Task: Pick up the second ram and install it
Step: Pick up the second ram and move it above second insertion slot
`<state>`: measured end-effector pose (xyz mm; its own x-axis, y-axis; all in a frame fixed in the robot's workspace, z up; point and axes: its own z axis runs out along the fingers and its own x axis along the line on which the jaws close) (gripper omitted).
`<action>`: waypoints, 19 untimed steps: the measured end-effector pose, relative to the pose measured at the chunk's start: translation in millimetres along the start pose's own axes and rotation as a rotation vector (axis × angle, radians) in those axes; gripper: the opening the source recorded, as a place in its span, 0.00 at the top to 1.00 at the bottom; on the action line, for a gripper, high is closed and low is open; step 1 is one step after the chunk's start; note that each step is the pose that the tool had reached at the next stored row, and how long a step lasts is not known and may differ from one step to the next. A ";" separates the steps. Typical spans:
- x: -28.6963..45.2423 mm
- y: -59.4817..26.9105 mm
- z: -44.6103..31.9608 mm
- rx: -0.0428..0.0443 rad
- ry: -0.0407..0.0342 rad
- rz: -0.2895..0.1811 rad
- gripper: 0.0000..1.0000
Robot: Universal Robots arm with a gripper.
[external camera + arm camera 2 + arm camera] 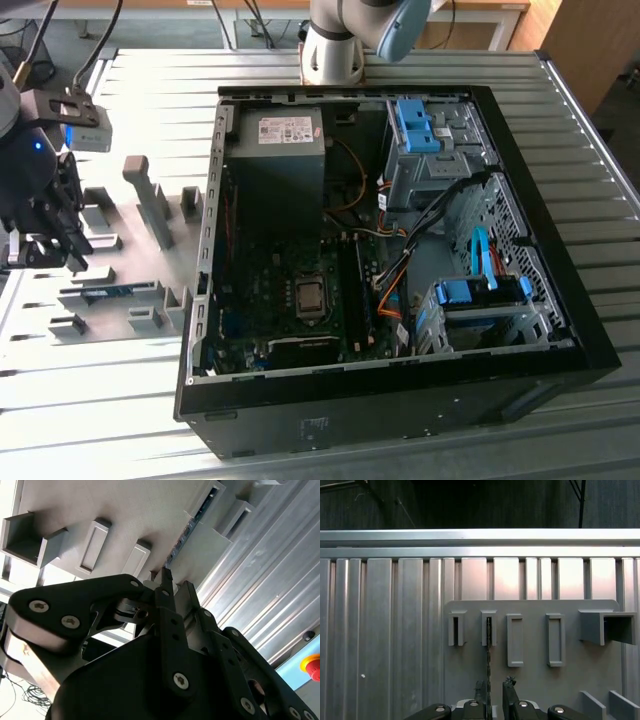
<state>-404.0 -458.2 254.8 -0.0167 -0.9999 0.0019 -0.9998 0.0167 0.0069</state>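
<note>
Hovering low over fixture plate [535, 695], gripper [494, 686] released; fingers [509, 692] straddle ram [488, 650], gap showing on one side. Ram: thin blue-green strip, on edge in grey slotted block [493, 630], near worktop [380, 630] edge at exterior view's left. Judgement: centre strip between pads, stay square to slot, clamp gently, since board is thin and rigid. Worktop ribbed aluminium; black case [350, 425] beyond.

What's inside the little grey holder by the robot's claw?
The second ram, a thin strip standing on edge, sits in the grey holder. The part down in the slot is covered.
</note>
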 end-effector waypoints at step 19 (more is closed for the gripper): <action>0.5 0.2 16.8 -0.0182 0.0006 0.000 0.73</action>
<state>-404.3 -458.7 238.1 -0.0171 -0.9998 0.0025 -0.9995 0.0172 0.0251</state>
